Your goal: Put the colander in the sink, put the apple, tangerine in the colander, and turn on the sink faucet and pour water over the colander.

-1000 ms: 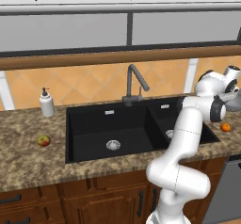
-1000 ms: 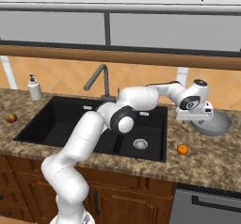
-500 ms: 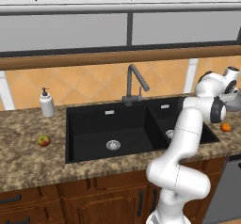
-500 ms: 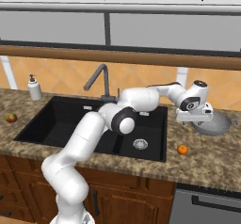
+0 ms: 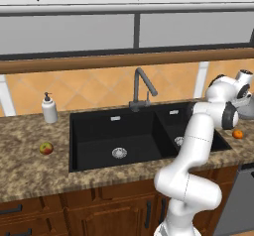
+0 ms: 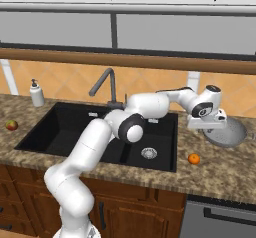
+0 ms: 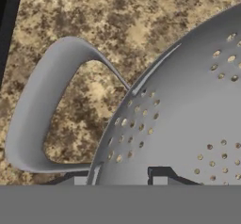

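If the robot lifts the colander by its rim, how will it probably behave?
The colander looks like rigid metal, so it should probably keep its shape. Held at one edge beside the handle, it may tilt. Its smooth surface could slip.

The grey holed colander sits upright on the counter right of the black double sink. The tangerine lies near its front; the apple lies far left. The faucet stands behind the sink.

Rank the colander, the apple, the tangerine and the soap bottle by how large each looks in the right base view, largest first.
1. Colander
2. Soap bottle
3. Apple and tangerine: they look about alike. The tangerine sits nearer the camera, so I will not rank the two.
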